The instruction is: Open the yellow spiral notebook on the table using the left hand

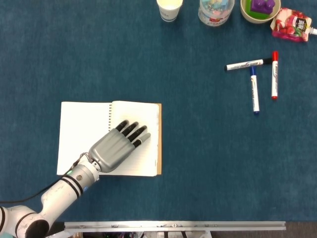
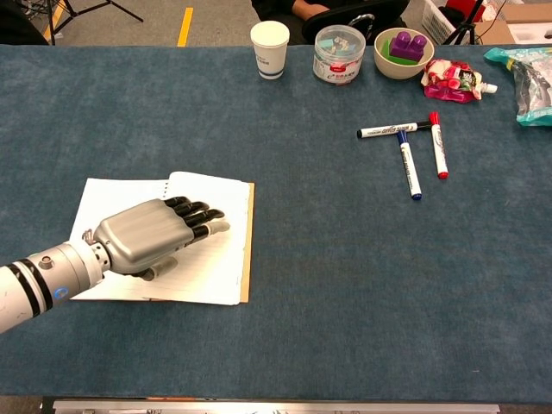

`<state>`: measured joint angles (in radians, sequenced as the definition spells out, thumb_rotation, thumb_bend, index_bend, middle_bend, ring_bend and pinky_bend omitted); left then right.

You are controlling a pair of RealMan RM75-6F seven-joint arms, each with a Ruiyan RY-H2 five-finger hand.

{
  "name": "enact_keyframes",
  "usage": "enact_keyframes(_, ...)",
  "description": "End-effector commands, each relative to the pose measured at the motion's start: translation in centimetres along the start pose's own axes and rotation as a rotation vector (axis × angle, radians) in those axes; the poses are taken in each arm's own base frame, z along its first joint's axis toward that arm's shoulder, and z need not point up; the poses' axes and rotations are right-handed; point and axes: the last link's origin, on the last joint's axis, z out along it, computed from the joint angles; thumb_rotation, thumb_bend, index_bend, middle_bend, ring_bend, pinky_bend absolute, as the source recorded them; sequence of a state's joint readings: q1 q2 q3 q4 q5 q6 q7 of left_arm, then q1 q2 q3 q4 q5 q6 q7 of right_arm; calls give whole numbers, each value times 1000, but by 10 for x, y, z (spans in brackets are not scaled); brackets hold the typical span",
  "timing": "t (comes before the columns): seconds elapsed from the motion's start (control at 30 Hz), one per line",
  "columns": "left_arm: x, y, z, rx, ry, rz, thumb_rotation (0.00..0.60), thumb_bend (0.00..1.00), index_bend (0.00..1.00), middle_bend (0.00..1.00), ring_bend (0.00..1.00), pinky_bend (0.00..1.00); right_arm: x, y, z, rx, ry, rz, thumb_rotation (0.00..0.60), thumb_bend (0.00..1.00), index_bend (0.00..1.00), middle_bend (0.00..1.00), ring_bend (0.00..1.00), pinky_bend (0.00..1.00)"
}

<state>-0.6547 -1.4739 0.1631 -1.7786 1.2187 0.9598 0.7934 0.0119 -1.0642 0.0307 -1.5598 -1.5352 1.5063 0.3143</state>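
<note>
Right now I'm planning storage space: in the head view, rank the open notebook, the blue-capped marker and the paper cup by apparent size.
1. Open lined spiral notebook, clearly largest.
2. Blue-capped white marker.
3. White paper cup, though the frame's top edge cuts it off, so its rank is unsure.

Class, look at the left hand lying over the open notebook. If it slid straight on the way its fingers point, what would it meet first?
Probably the notebook's right edge; the left hand points up-right, and beyond that edge only bare table shows, well short of the markers.
</note>
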Motion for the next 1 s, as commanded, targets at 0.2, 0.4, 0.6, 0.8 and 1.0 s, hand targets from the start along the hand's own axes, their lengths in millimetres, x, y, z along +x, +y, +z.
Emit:
enact_keyframes(0.2,0,-10,-12,29,-12,-46,600,421,0,0,0,110,0,0,0,-1,1,-2,600,394,363,323,222,291)
enact_keyframes(0.4,2,1,-10,-8,-8,-61,600,421,0,0,0,110,1,-1,0,5,6,1,600,394,363,323,222,291)
enact_keyframes(0.6,3,8,-5,-20,-7,-64,600,421,0,0,0,110,3,1,-2,-1,7,-1,600,394,363,323,222,291)
enact_keyframes(0.8,0,11,1,-16,-20,-61,600,421,0,0,0,110,2,1,-1,1,5,1,600,395,363,323,222,291)
enact_keyframes(1.0,-3,10,2,-8,-36,-75,600,421,0,0,0,110,3,1,-1,1,7,1,600,394,363,323,221,291)
